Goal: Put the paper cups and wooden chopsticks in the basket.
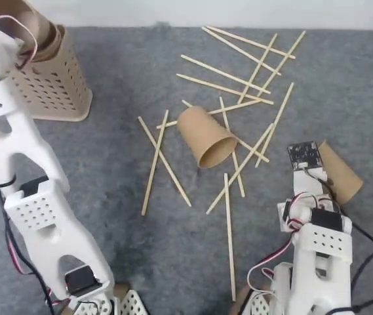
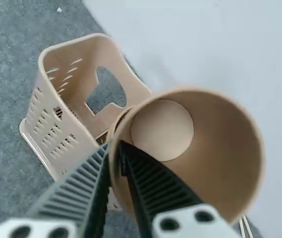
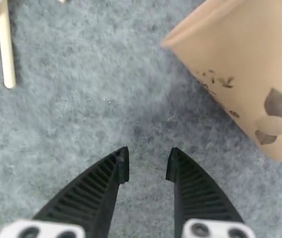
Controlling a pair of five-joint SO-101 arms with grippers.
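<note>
High view. Perforated beige basket [image 1: 58, 92] at the upper left of the frame, upright on the grey carpeted counter [image 1: 107, 262]. White left arm [image 1: 16, 151] stretched up along the left edge to it, with the held paper cup [image 1: 4, 12] tilted at the basket's mouth. Second paper cup [image 1: 55, 39] just beside it, its rim up over the basket's top. Middle paper cup [image 1: 206, 136] on its side at the centre, mouth toward the lower right, lying across some of the wooden chopsticks [image 1: 225, 87]. Sticks scattered and crossing from the upper right down to the lower middle. Right-hand paper cup [image 1: 340, 174] on its side at the right, touching or just beside the head of the right arm [image 1: 314, 243].

Left wrist view. Left jaws clenched on the wall of the held paper cup [image 2: 205, 163], one jaw inside the rim and one outside. Cup's open mouth facing the camera, round bottom plain to see. Basket [image 2: 56, 124] just behind, with a cut-out handle hole in its wall.

Right wrist view. Right jaws released, parted over bare grey carpet, grasping nothing. Right-hand paper cup [image 3: 250, 64] near the tips but apart from them, with a small leaf print on its side. End of one chopstick [image 3: 4, 49] farther off on the carpet.
</note>
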